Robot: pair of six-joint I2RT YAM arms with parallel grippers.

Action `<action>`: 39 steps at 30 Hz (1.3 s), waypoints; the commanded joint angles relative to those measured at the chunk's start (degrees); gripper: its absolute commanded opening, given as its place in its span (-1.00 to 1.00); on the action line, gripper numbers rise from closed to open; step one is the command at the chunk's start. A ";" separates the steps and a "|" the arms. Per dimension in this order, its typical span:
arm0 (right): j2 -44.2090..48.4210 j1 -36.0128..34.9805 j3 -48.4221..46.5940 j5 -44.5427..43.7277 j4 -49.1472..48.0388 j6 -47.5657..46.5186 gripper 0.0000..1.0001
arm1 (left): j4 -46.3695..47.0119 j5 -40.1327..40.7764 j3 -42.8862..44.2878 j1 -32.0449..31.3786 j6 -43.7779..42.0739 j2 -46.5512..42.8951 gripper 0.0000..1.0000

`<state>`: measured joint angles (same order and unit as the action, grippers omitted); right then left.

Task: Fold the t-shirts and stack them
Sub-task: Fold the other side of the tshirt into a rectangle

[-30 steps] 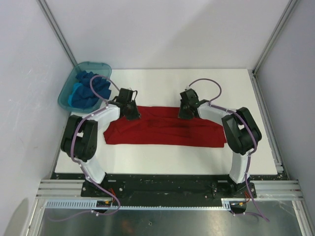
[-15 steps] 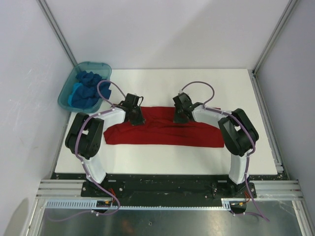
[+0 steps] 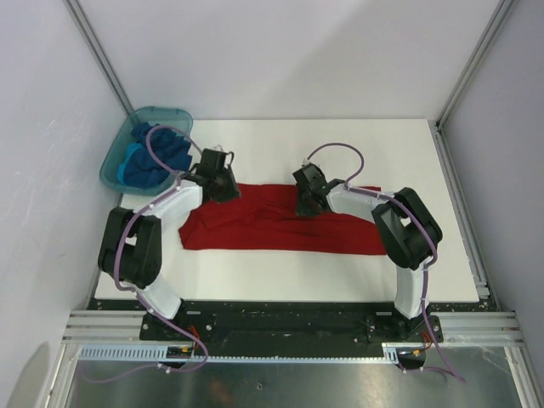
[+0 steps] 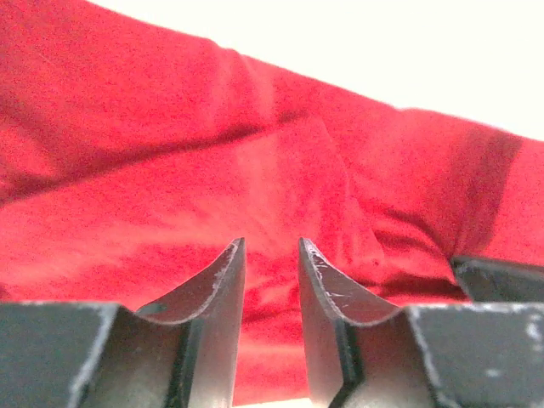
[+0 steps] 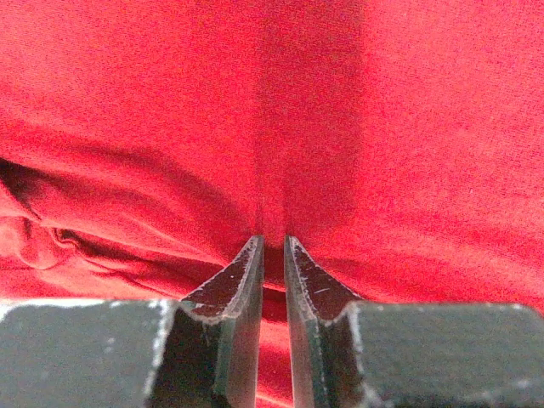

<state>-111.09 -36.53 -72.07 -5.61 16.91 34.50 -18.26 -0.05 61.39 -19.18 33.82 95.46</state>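
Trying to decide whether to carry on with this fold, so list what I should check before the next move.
1. Free left gripper: ok, jaws apart over the red shirt.
2. Hold by right gripper: ok, jaws narrow, a crease running in between.
3. Smooth cloth: not ok, wrinkled toward its left end.
4. Fold finished: not ok, a long band across the table.
5. Folded blue shirts: not ok, bunched in the tub.
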 commanded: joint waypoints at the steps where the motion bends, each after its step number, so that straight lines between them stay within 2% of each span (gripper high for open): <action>1: 0.10 -0.09 -1.05 -0.22 -0.74 -0.57 -0.60 | -1.18 4.08 4.64 4.54 -3.79 -0.87 -0.26; 8: 1.85 0.17 -1.13 1.09 -3.48 -1.22 -0.58 | -2.17 -0.96 13.82 5.91 -8.95 10.04 -0.13; 14: 2.67 0.21 -1.89 1.83 -4.74 -1.77 -0.56 | -3.59 -4.22 18.28 5.39 -12.20 15.25 -0.07; 27: 2.28 0.49 -3.66 1.99 -4.44 -1.87 -0.55 | -4.96 -6.19 16.43 3.77 -13.73 13.75 -0.07; 30: 2.10 0.45 -3.77 2.08 -4.46 -1.74 -0.55 | -5.21 -6.26 15.55 3.79 -13.84 13.26 -0.15; 39: 1.98 0.45 -3.78 2.00 -4.63 -1.40 -0.56 | -5.63 -7.53 13.27 3.56 -13.62 8.62 -0.81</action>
<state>-110.98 -36.25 -73.65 -3.60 13.91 33.19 -23.79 -5.41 75.57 -15.16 20.95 109.93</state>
